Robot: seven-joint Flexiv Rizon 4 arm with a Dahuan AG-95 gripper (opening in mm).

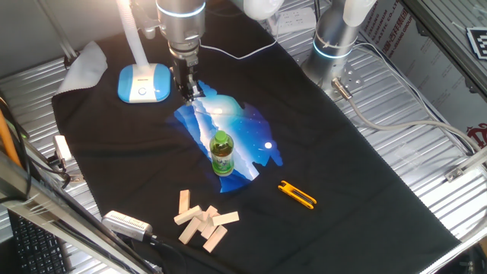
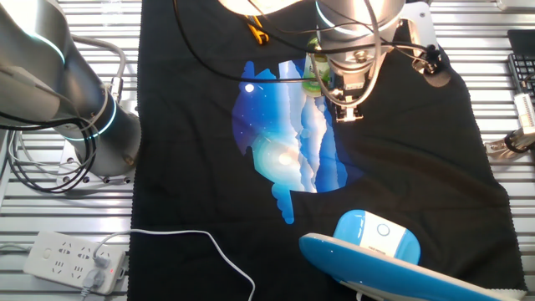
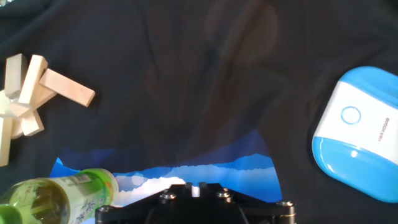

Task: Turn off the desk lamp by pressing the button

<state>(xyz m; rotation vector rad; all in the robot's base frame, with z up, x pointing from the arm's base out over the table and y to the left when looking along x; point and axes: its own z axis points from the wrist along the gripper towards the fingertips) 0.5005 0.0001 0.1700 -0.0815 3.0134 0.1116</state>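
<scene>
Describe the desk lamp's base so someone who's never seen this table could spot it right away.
Start at the black cloth covering the metal table and find the blue and white picture printed in its middle. Beside that print, next to the gripper, sits the desk lamp. It is the only rounded light-blue base with a white top panel bearing a small circular button, and a slim white neck rises from it.

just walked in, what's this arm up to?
The arm is going for the desk lamp to press its button and switch it off. The end effector hangs over the black cloth, just beside the lamp's light-blue base and not touching it, so the button isn't pressed yet. A green bottle, a pile of wooden blocks and a yellow clip-like tool sit untouched on the cloth.
</scene>
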